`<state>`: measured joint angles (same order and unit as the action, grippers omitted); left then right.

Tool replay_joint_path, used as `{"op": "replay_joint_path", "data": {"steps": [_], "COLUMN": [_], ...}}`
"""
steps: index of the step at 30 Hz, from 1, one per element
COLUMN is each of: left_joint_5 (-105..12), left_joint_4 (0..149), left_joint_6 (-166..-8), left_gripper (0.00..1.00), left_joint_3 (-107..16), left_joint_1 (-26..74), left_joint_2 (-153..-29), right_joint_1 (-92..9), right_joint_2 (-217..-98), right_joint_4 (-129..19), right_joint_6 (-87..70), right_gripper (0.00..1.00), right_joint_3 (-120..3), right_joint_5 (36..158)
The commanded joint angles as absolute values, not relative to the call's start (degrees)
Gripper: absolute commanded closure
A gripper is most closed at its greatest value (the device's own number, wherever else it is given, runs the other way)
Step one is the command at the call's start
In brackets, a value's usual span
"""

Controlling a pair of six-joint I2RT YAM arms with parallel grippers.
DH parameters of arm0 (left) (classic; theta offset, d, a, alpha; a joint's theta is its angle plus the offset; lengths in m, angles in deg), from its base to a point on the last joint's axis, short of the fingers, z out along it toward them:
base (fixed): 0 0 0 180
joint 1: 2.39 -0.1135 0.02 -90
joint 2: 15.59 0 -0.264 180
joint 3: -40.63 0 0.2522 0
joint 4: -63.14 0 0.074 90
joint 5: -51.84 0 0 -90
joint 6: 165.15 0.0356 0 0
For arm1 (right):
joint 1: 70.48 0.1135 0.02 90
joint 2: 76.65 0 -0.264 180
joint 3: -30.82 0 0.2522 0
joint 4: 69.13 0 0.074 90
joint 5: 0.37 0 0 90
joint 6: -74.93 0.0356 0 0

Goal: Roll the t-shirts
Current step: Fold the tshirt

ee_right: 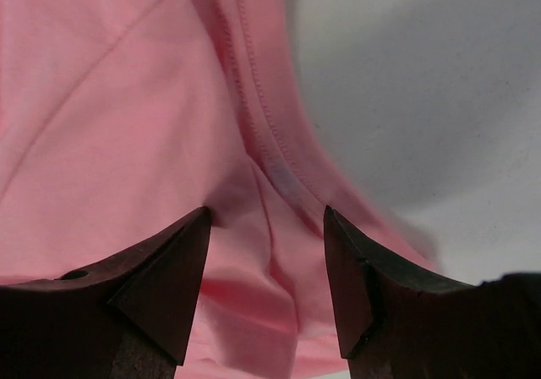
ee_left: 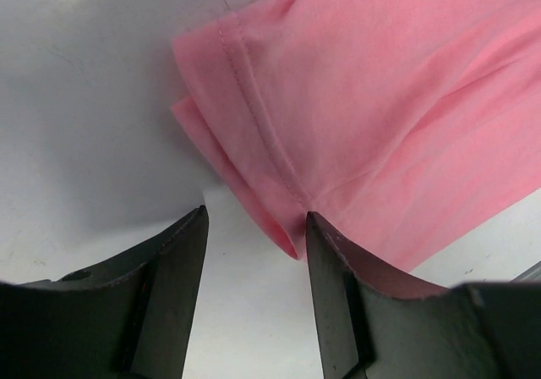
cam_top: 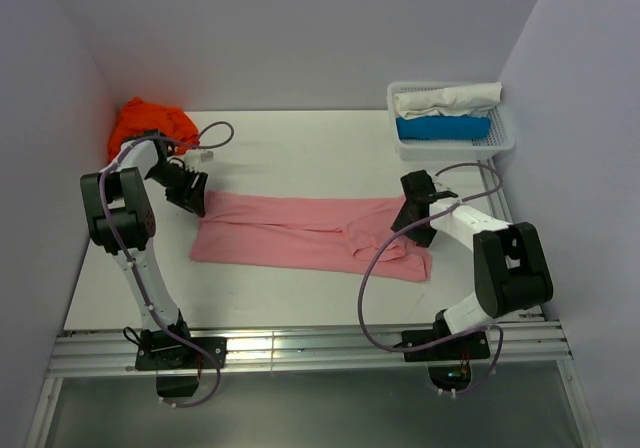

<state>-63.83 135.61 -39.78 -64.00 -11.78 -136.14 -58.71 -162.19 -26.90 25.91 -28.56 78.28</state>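
Observation:
A light pink t-shirt [cam_top: 300,233] lies folded into a long strip across the middle of the table. My left gripper [cam_top: 192,196] is open at its far left corner; in the left wrist view [ee_left: 256,216] the shirt's hemmed corner [ee_left: 279,176] lies just ahead, touching the right finger. My right gripper [cam_top: 412,220] is open over the shirt's right end; in the right wrist view [ee_right: 267,214] pink cloth [ee_right: 127,100] with its stitched hem fills the space between and below the fingers. A bright orange t-shirt [cam_top: 150,123] lies crumpled at the far left corner.
A white lattice basket [cam_top: 450,143] at the far right holds a rolled white cloth [cam_top: 445,99] and a rolled blue cloth [cam_top: 442,128]. Walls close in the left, right and back. A metal rail [cam_top: 310,348] runs along the near edge.

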Motion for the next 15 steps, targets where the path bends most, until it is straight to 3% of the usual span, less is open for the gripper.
{"op": "replay_joint_path", "data": {"steps": [1,2,6,15], "left_joint_5": [-67.16,-67.77,-71.11,-76.39], "left_joint_4": [135.52,135.52,134.29,133.23], "left_joint_6": [-39.29,-39.56,-43.06,-46.50], "left_gripper": [0.44,0.44,0.45,0.44], "left_joint_3": [-67.70,-68.66,-71.48,-75.35], "left_joint_1": [-11.62,-11.79,-13.72,-19.61], "left_joint_2": [-133.28,-132.84,-131.52,-129.15], "right_joint_1": [-58.36,-58.36,-58.36,-60.20], "right_joint_2": [-164.88,-165.50,-168.06,-170.25], "right_joint_4": [-24.78,-24.69,-24.08,-16.79], "right_joint_6": [25.45,25.28,24.31,21.42], "right_gripper": [0.37,0.41,0.82,0.85], "right_joint_3": [-29.96,-30.13,-31.36,-37.60], "right_joint_5": [76.45,76.45,77.06,71.18]}}
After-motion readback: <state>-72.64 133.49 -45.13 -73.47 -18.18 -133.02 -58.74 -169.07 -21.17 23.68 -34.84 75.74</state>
